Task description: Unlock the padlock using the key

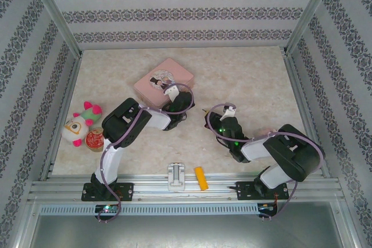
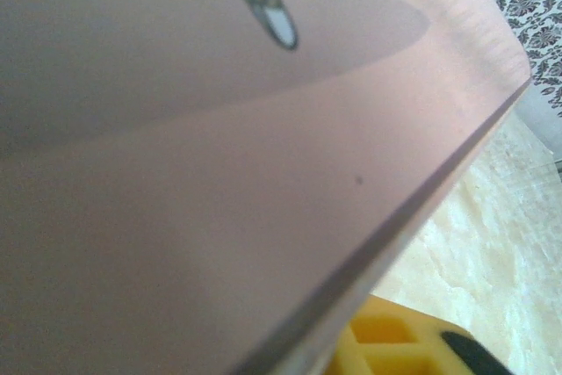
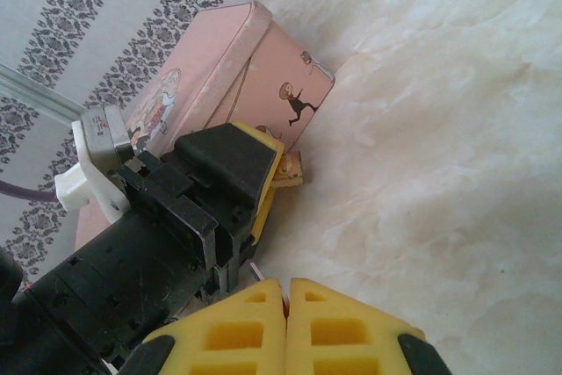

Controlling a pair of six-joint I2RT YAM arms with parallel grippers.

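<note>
Our right gripper (image 3: pixel 287 292) is squeezed fully closed; our left gripper (image 1: pixel 181 107) sits by the pale pink rectangular tin (image 1: pixel 152 81), and it stands partly open.

The table (image 1: pixel 256 85) has a pale, marbled cream top. A pink tin (image 1: pixel 164 79) sits toward the back, left of centre. By the left edge a plush toy (image 1: pixel 80 125) lies beside a small round can (image 1: pixel 95 139). At the near edge, a white bracket (image 1: pixel 175 175) and a yellow-orange block (image 1: pixel 200 178) lie side by side.

Bright, even light; left wrist view blurred
</note>
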